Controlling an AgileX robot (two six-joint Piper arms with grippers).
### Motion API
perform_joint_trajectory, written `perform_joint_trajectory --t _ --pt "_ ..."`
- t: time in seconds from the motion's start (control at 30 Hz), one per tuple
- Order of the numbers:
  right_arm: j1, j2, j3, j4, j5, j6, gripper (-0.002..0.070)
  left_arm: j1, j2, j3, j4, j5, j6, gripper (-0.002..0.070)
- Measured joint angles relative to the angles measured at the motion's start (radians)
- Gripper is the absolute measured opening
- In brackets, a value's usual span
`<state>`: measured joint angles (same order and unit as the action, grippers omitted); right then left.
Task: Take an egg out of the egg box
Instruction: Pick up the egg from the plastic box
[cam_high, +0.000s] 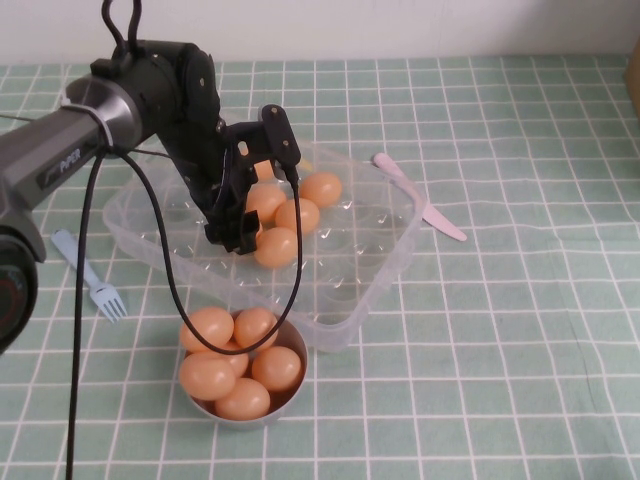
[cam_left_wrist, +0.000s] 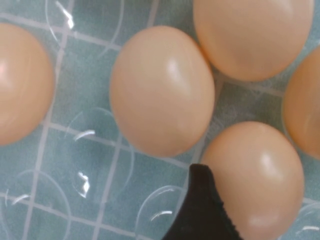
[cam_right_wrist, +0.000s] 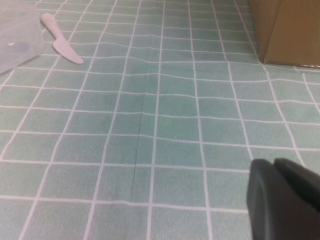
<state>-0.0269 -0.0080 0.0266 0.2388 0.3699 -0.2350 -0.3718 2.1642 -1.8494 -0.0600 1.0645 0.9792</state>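
The clear plastic egg box (cam_high: 380, 262) lies in the middle of the table and holds several orange-tan eggs (cam_high: 320, 188). My left gripper (cam_high: 243, 238) reaches down into the box, open, its tips beside the nearest egg (cam_high: 277, 247). In the left wrist view one black finger (cam_left_wrist: 202, 212) lies against the side of an egg (cam_left_wrist: 255, 175); the other finger is out of frame. More eggs (cam_left_wrist: 162, 90) sit around it in the wells. My right gripper (cam_right_wrist: 282, 200) is shut and empty, low over the tablecloth, far from the box.
A round grey bowl (cam_high: 296, 338) with several eggs (cam_high: 208, 375) stands just in front of the box. A blue fork (cam_high: 95, 280) lies to the left, a pink knife (cam_high: 425, 208) to the right. A cardboard box (cam_right_wrist: 285, 30) stands at the far right.
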Motion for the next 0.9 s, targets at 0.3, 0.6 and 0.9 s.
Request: perform_joint_trajectory --t 0.3,0.6,0.9 --pt "0.0 0.0 0.0 0.0 0.0 0.0 -0.0017 0.0 0.019 0.0 0.0 -0.003 0.0 0.0449" --pt "0.0 0.0 0.0 0.0 0.0 0.0 -0.0017 0.0 0.019 0.0 0.0 -0.003 0.0 0.0356" --pt "0.0 0.0 0.0 0.0 0.0 0.0 -0.0017 0.0 -0.028 0.0 0.0 0.025 -0.008 0.0356"
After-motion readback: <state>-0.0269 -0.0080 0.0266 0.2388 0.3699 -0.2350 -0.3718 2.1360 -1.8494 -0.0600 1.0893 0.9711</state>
